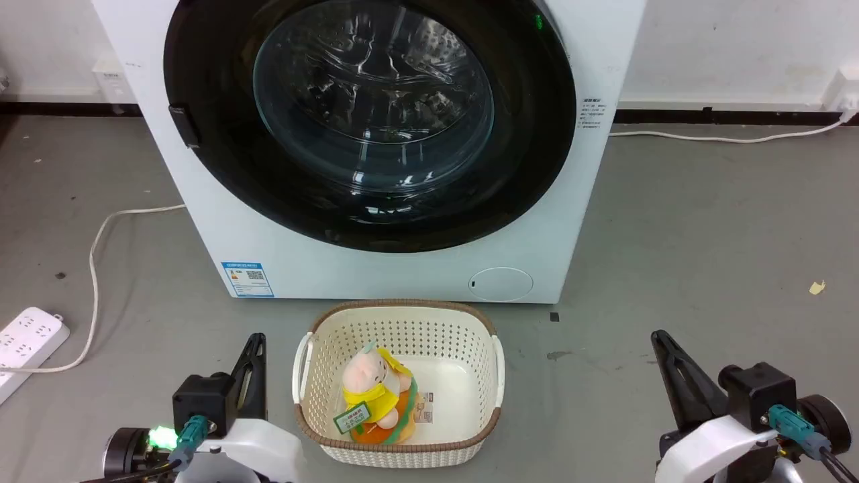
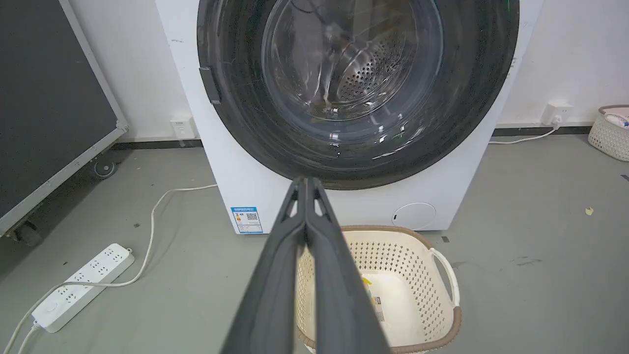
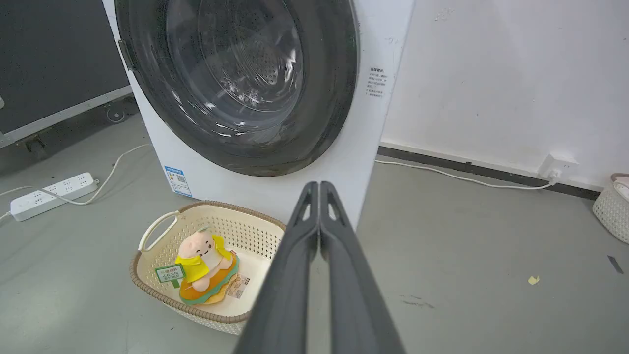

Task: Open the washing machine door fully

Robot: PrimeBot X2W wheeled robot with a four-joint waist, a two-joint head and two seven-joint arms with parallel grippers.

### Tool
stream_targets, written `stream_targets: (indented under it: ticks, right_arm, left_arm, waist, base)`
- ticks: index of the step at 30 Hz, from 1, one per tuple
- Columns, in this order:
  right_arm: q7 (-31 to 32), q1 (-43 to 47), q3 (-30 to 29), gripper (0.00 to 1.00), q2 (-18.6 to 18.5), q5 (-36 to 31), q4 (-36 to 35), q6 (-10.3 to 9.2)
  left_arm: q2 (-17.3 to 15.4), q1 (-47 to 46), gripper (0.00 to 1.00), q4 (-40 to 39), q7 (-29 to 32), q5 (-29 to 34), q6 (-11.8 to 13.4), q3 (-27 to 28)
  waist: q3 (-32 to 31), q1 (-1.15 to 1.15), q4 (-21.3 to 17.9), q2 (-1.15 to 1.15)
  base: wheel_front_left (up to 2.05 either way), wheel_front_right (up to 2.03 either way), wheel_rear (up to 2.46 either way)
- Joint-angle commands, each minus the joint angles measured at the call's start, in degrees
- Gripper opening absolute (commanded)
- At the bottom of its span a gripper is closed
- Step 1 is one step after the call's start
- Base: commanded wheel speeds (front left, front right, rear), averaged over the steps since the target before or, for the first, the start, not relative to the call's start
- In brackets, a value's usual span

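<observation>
The white washing machine (image 1: 416,268) stands straight ahead on the floor. Its round glossy black door (image 1: 530,168) with the bulging glass bowl lies flat against the front, closed; the small black handle tab (image 1: 184,126) sits at the door's left rim. The same door (image 2: 471,113) fills the top of the left wrist view and shows in the right wrist view (image 3: 329,98). My left gripper (image 1: 257,341) is low at the left, shut and empty, fingertips together (image 2: 305,181). My right gripper (image 1: 659,337) is low at the right, also shut and empty (image 3: 319,185). Both are well short of the door.
A cream perforated basket (image 1: 309,355) holding a plush toy (image 1: 372,392) sits on the floor right before the machine, between my grippers. A white power strip (image 1: 27,339) and its cable (image 1: 94,261) lie at the left. A wheeled black panel (image 2: 44,108) stands further left; another basket (image 3: 612,206) far right.
</observation>
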State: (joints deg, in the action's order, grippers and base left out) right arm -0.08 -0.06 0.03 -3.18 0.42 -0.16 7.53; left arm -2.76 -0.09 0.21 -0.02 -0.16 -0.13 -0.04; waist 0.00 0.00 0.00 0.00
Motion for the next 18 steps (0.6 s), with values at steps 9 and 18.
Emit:
stream_targets:
  ticks: [9, 18]
  right_arm:
    - [0.1, 0.1, 0.0, 0.00, 0.3, -0.4, 0.2, -0.04]
    - [0.1, 0.1, 0.0, 0.00, 0.3, -0.4, 0.2, -0.04]
  left_arm:
    - [-0.1, 0.1, 0.00, -0.2, 0.0, 0.2, 0.1, 0.0]
    - [-0.1, 0.1, 0.00, -0.2, 0.0, 0.2, 0.1, 0.0]
  waist:
    - [0.0, 0.00, 0.0, 0.00]
    - [0.0, 0.00, 0.0, 0.00]
  base:
    - [0.00, 0.00, 0.00]
    - [0.00, 0.00, 0.00]
